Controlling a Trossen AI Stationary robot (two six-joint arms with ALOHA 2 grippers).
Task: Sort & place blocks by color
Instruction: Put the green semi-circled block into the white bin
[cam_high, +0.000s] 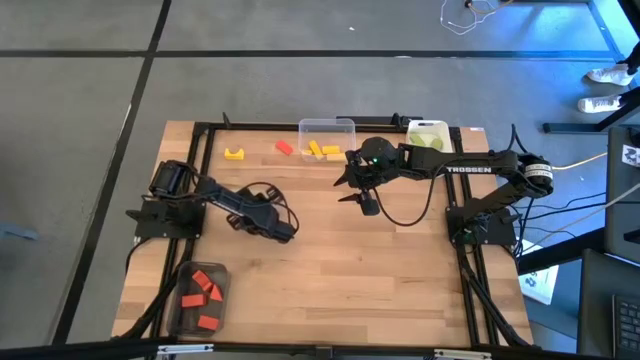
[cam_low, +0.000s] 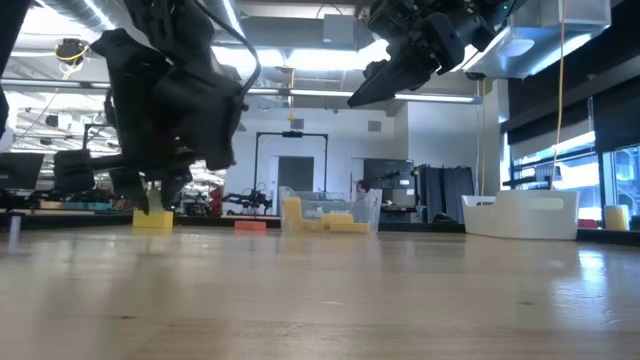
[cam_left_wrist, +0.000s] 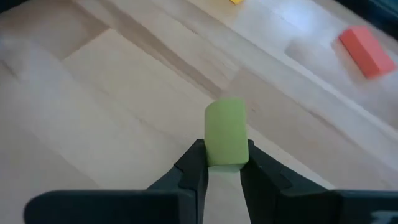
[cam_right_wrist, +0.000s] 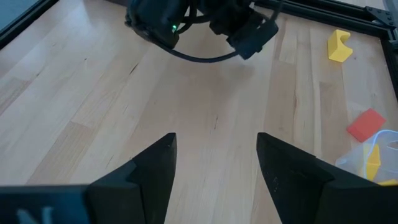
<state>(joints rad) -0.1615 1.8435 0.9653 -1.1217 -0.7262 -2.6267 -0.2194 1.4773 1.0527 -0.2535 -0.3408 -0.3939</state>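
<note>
High cam straight down, low cam level at table (cam_low: 320, 300) edge, wrist cams close, all share tabletop

left arm: dark, six-joint, reaches from the table's left side toward the middle, bent low over the wood
left gripper (cam_left_wrist: 225, 163): two dark fingers (cam_left_wrist: 194, 168) clamped on a light green rounded block (cam_left_wrist: 226, 132), which sticks out past the tips
right arm: dark, stretched from the right side across the far half of the table, raised well above the surface
right gripper (cam_right_wrist: 216, 149): fingers (cam_right_wrist: 152, 163) spread apart, nothing between them, pointing down toward the table's middle
</note>
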